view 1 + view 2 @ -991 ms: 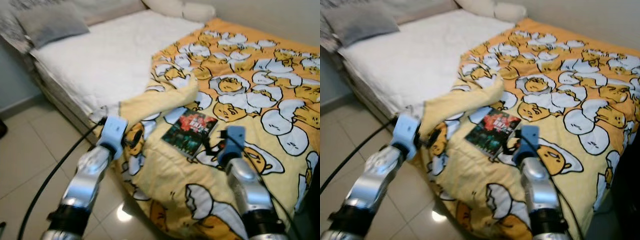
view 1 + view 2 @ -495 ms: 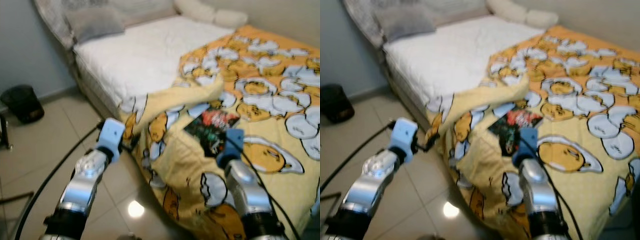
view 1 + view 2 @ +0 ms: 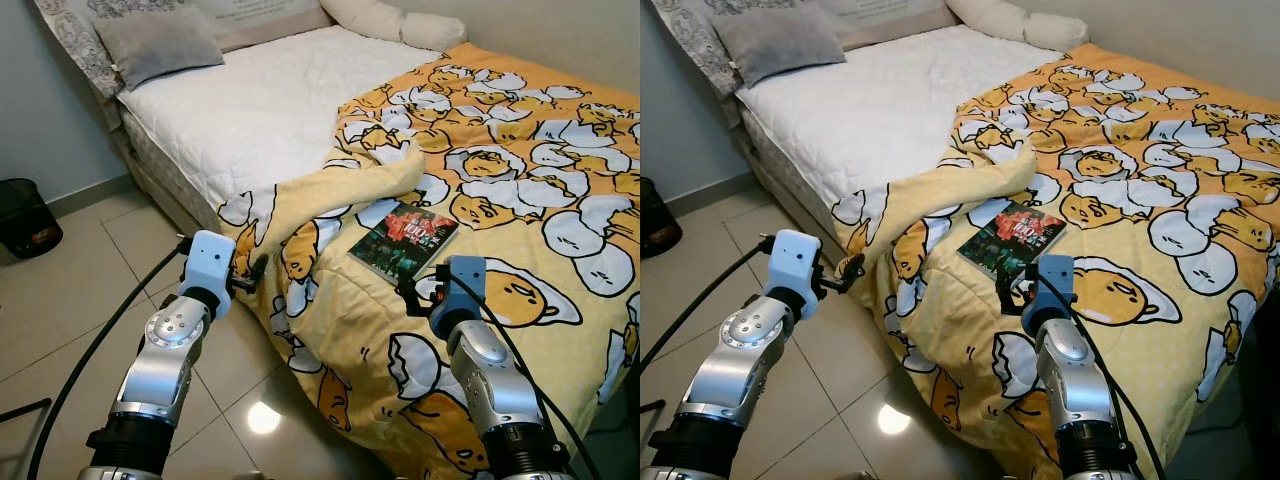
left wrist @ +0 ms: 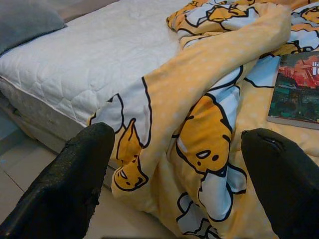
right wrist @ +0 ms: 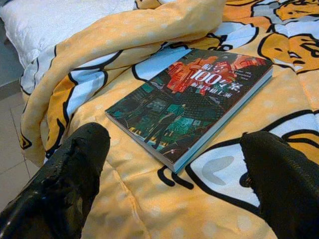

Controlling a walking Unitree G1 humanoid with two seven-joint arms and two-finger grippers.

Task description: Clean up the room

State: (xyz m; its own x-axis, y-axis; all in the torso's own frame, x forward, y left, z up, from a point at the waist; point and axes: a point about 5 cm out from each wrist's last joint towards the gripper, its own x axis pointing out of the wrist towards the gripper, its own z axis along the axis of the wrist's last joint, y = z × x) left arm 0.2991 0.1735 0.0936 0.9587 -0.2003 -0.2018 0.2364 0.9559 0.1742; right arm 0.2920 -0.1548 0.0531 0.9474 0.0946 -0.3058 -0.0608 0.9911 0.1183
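at the far left a dark bin (image 3: 22, 216) stands on the tiled floor (image 3: 70, 300), and the left gripper (image 4: 174, 174) hangs over the floor just beside the bed's near edge, its fingers (image 4: 70, 184) spread wide with nothing between them, facing the drooping fold of the yellow egg-print blanket (image 3: 520, 190). behind it the white mattress (image 3: 250, 110) carries a grey pillow (image 3: 155, 42) at the far left. right of the fold a book (image 3: 404, 236) lies flat on the blanket, and the right gripper (image 5: 174, 174) hovers near its close edge, fingers wide apart and empty.
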